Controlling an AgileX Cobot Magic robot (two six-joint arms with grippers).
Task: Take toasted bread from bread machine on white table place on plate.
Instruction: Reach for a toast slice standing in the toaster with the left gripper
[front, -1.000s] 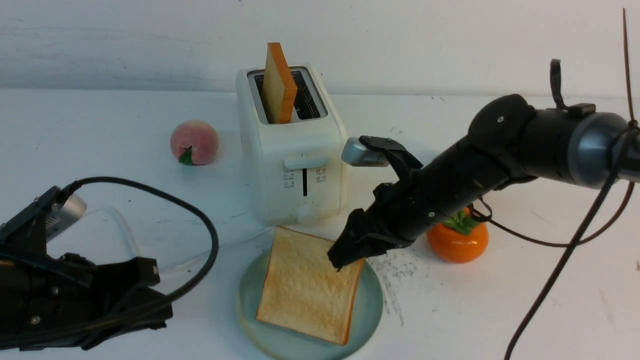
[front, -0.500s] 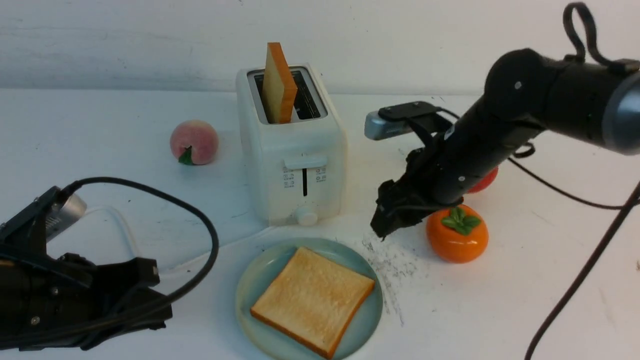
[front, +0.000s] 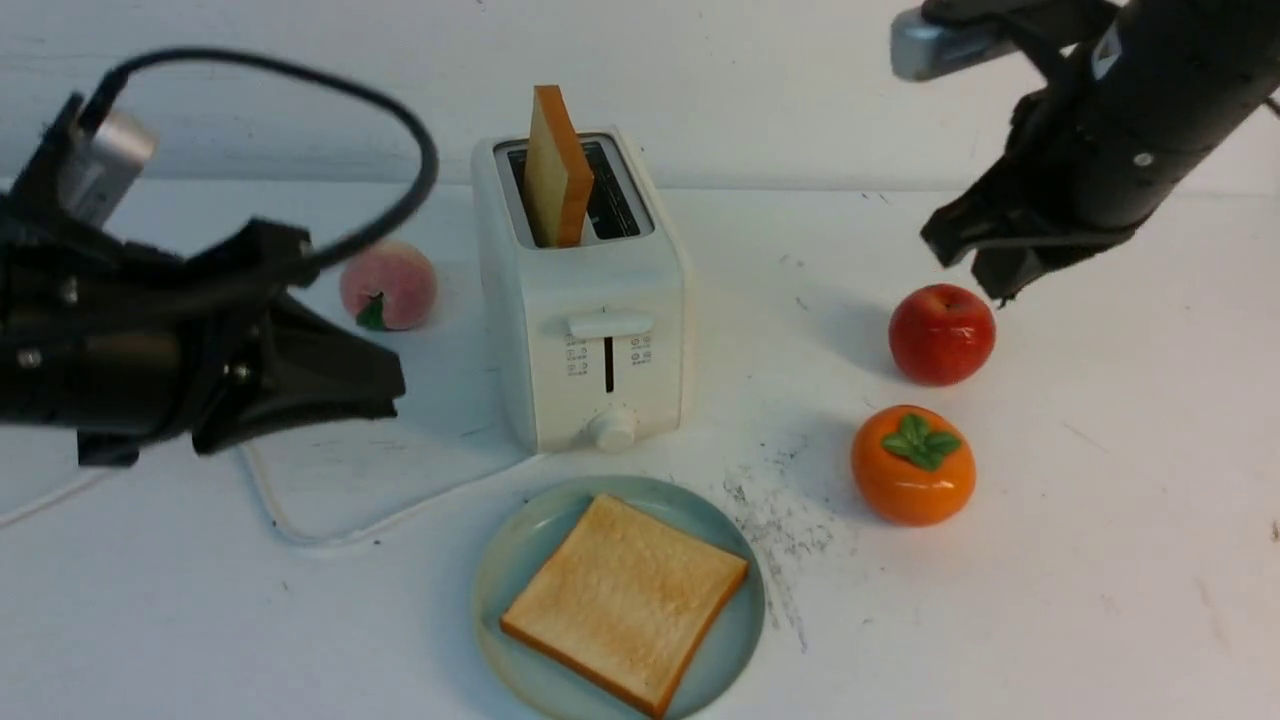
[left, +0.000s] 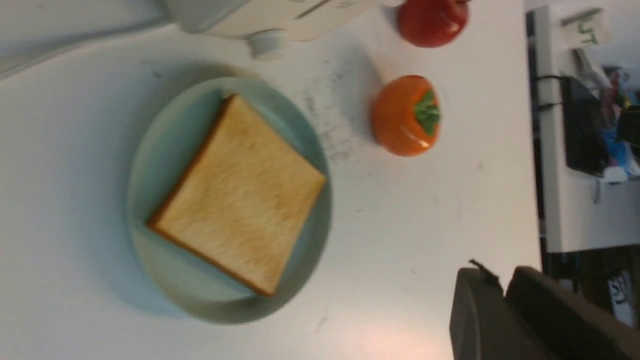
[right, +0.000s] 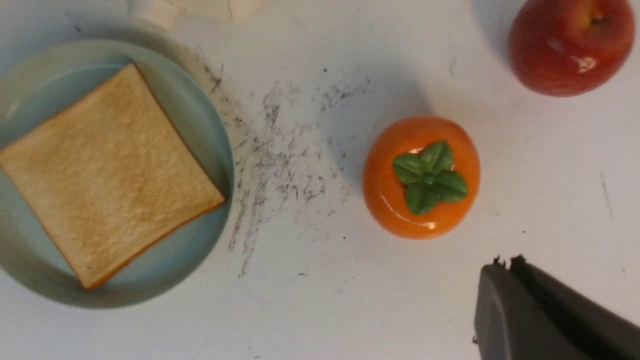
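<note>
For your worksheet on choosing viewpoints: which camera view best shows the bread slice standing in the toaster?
Front view: the slice sticks up from the toaster slot. Both wrist views miss the slice.

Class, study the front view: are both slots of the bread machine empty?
No: one slice of toasted bread stands upright in a slot of the bread machine, the other slice lies flat on the plate.
</note>
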